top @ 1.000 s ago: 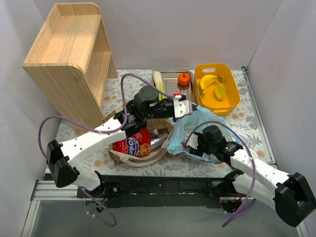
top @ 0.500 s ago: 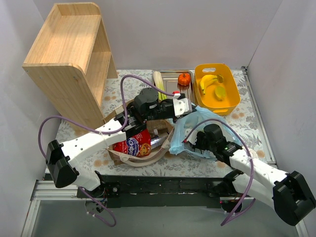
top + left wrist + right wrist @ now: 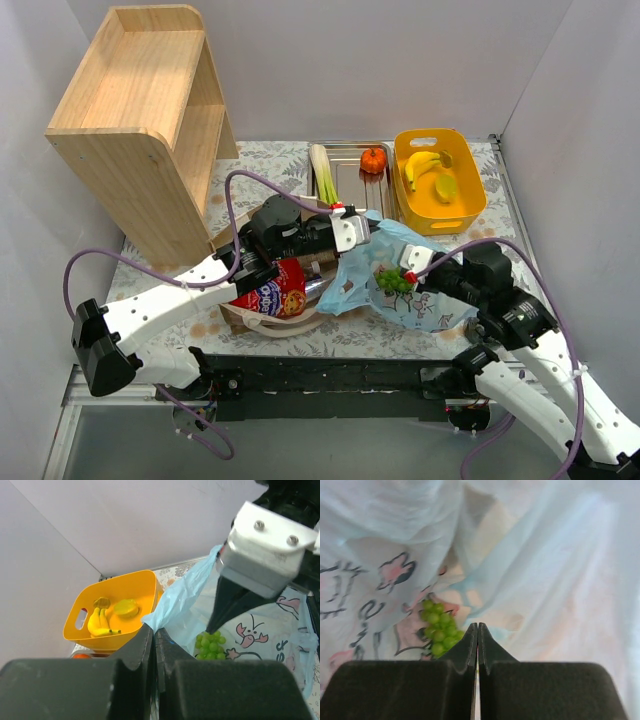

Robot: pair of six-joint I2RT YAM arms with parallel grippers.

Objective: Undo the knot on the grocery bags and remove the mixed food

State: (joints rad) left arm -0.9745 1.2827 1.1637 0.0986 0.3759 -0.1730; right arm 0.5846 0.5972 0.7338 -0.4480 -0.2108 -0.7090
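Observation:
The light-blue plastic bag [image 3: 425,305] [image 3: 187,592] [image 3: 545,555] lies to the right of the brown paper bag [image 3: 268,322]. My left gripper [image 3: 358,230] [image 3: 154,629] is shut on a pinch of the blue bag's film and holds it up. Over the bag, my right gripper [image 3: 402,277] [image 3: 477,627] is shut well above a bunch of green grapes [image 3: 391,281] [image 3: 210,644] [image 3: 438,630]. I cannot make out the knot. A red crisp packet [image 3: 270,292] lies in the paper bag.
A leek [image 3: 322,172] and a small pumpkin [image 3: 373,159] lie at the steel tray [image 3: 350,150]. Bananas [image 3: 420,165] [image 3: 100,622] sit in the yellow tub [image 3: 445,218] [image 3: 125,580]. A wooden shelf [image 3: 140,120] stands at the back left. White walls close in both sides.
My right gripper has shut and risen over the blue bag, and the grapes now show below it. The left gripper has shifted slightly toward the near left with the film.

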